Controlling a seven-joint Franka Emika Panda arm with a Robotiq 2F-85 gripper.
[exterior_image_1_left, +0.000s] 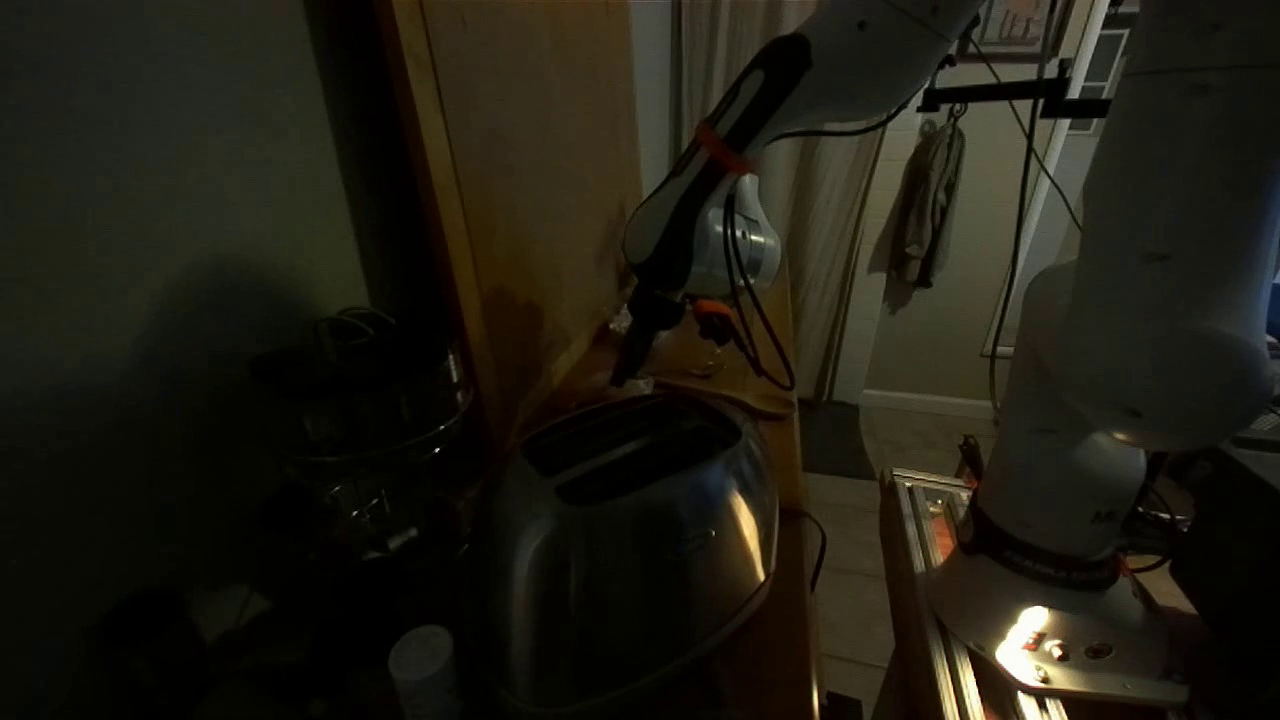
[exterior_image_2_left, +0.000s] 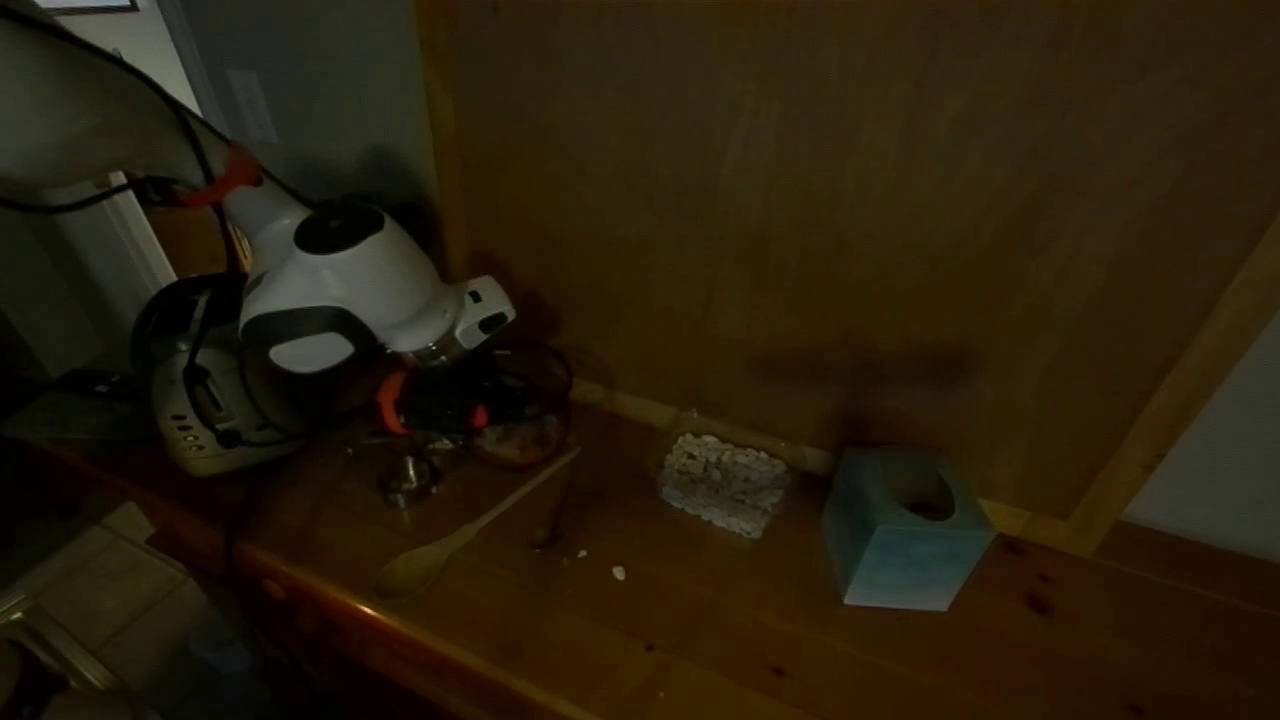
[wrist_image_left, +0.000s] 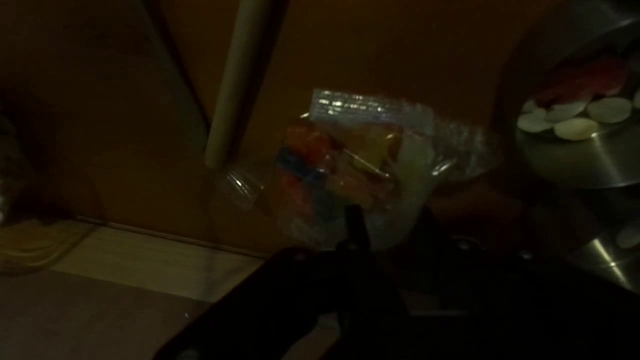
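Lying just beyond claw (exterior_image_1_left: 621, 379): clear bag (wrist_image_left: 352, 167)

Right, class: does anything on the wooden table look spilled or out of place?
Yes: in an exterior view, small pale pieces lie loose on the wooden table, between the wooden spoon and the container holding similar pieces. They look odd because the rest sit together; perhaps they spilled.
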